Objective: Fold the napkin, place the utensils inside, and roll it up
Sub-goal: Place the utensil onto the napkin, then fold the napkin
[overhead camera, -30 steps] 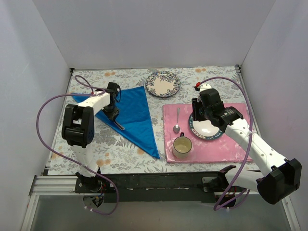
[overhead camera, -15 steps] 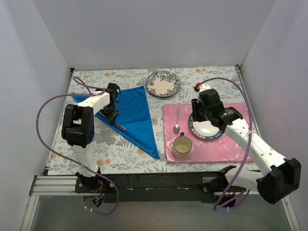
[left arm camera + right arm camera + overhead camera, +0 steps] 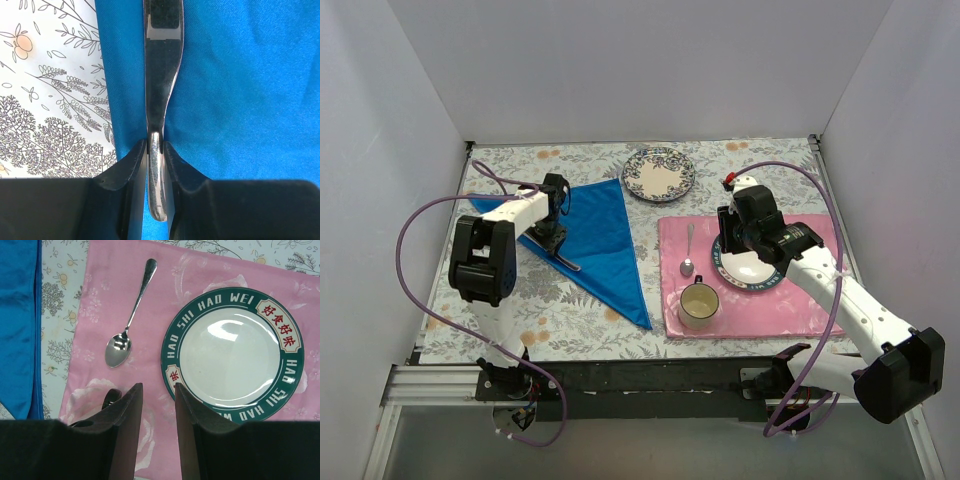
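The napkin point(image 3: 600, 240) lies flat on the left half of the table point(image 3: 570, 320), folded into a triangle: one corner points toward the far left corner of the table, one toward the far edge near the middle, and the long tip reaches toward the near edge. The left gripper point(image 3: 552, 235) is positioned over the napkin close to its left folded edge. In the left wrist view, the left gripper point(image 3: 155, 145) has its two fingers pressed together on the narrow neck of a slim silver cutlery piece point(image 3: 162, 60), which extends away from the fingers above the blue cloth point(image 3: 240, 90), parallel to the fold and just inside it. The cutlery piece point(image 3: 566, 262) is a table knife. The right gripper point(image 3: 728, 235) hangs over the far left part of the pink placemat point(image 3: 770, 310), which covers the right half of the table. Its fingers are spread, with nothing between them; in the right wrist view, the right gripper point(image 3: 157, 387) is aligned between the spoon point(image 3: 119, 350) and the green-rimmed plate point(image 3: 232, 352). The spoon point(image 3: 688, 250) lies on the placemat near its left edge, bowl toward the near edge of the table. A mug point(image 3: 699, 303) stands near the near left corner of the placemat. A patterned plate point(image 3: 658, 173) sits at the far edge of the table.
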Motion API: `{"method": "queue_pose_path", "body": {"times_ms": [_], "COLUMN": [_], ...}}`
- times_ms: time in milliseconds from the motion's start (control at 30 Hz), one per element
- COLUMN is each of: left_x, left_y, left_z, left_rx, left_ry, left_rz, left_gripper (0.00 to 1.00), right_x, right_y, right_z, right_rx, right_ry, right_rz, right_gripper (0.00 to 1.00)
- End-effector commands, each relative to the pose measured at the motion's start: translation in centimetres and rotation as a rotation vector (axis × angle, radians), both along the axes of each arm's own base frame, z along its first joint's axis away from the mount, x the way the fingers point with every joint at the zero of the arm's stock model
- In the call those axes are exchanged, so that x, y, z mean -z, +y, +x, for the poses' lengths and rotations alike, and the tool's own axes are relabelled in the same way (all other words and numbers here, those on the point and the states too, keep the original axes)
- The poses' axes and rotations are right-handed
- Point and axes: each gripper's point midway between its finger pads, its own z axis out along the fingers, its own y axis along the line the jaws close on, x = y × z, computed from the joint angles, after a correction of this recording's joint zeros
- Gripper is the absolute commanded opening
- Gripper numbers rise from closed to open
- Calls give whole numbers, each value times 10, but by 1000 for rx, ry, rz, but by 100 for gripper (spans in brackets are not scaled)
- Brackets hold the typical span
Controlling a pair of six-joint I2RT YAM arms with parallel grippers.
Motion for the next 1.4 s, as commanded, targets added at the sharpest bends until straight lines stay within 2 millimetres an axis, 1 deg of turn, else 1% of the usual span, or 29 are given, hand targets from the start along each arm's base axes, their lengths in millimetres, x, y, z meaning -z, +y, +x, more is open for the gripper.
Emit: {"method": "queue_pose_path", "body": {"times_ms": [0, 167, 200, 267, 367, 400, 433, 467, 500, 533, 567, 600, 633, 667, 700, 733, 767, 800, 833, 900, 967, 1000, 1067, 1100, 1200, 1233, 1267, 1333, 1367], "left_x": [-5, -20, -24, -37, -66, -79, -90, -97, -100, -118, -106, -110, -120, -123, -115, -115, -116, -106, -111, -93, -87, -72, -68, -55, -50, -38, -40, -28, -29], "left_y": [0, -1, -1, -3, -5, -4, 2, 19, 25, 31, 65, 67, 76, 93, 101, 110, 127, 134, 146, 163, 180, 184, 199, 203, 223, 228, 237, 243, 252], "left_z": [6, 12, 13, 19, 27, 31, 37, 42, 47, 65, 61, 65, 78, 82, 80, 84, 92, 91, 101, 105, 114, 117, 125, 127, 132, 131, 134, 137, 140], "left_rx": [4, 20, 25, 35, 60, 71, 102, 91, 111, 126, 94, 99, 97, 82, 68, 52, 18, 1, -17, -68, -105, -115, -145, -157, -179, -182, -188, -182, -178], "left_ry": [-23, -62, -67, -90, -146, -181, -208, -240, -268, -392, -392, -438, -531, -570, -579, -604, -649, -652, -709, -713, -751, -732, -744, -722, -738, -713, -714, -703, -711], "left_rz": [1, -1, -3, -10, -23, -22, -13, -9, -40, -81, -89, -159, -173, -169, -153, -120, -108, -110, -73, -48, -35, -32, -19, -25, -11, -9, 4, 0, 1], "left_gripper": [5, 33, 35, 42, 48, 54, 56, 58, 60, 62, 63, 63, 63, 64, 64, 64, 64, 63, 63, 59, 56, 55, 55, 54, 56, 57, 57, 58, 58], "right_x": [-6, -4, -5, -5, -3, -4, -4, -4, -4, -4, -3, -4, -3, -3, -4, -4, -4, -5, -6, -8, -10, -11, -15, -16, -19, -20, -20, -20, -20], "right_y": [4, 5, 5, 6, 8, 9, 10, 11, 12, 14, 15, 17, 20, 22, 23, 24, 25, 26, 27, 29, 29, 29, 28, 28, 26, 26, 26, 26, 26], "right_z": [6, 5, 6, 5, 5, 5, 5, 5, 5, 4, 4, 4, 3, 3, 3, 3, 2, 2, 2, 1, 1, 1, 1, 1, 0, 0, -1, -1, -1], "right_rx": [-8, -10, -10, -16, -23, -25, -29, -35, -38, -49, -52, -60, -75, -83, -91, -99, -106, -112, -117, -128, -139, -138, -137, -141, -141, -140, -142, -144, -145], "right_ry": [-28, -22, -25, -22, -15, -16, -14, -13, -9, -5, -2, -1, 10, 13, 14, 17, 21, 21, 21, 17, 15, 17, 9, 7, -3, -5, -5, -4, -2], "right_rz": [22, 24, 25, 30, 32, 34, 38, 40, 44, 54, 57, 61, 68, 69, 73, 72, 76, 78, 82, 87, 85, 83, 81, 77, 77, 77, 76, 76, 75], "right_gripper": [40, 40, 40, 40, 40, 40, 40, 40, 40, 40, 40, 40, 40, 40, 40, 40, 40, 40, 40, 40, 40, 40, 40, 40, 40, 40, 40, 40, 40]}}
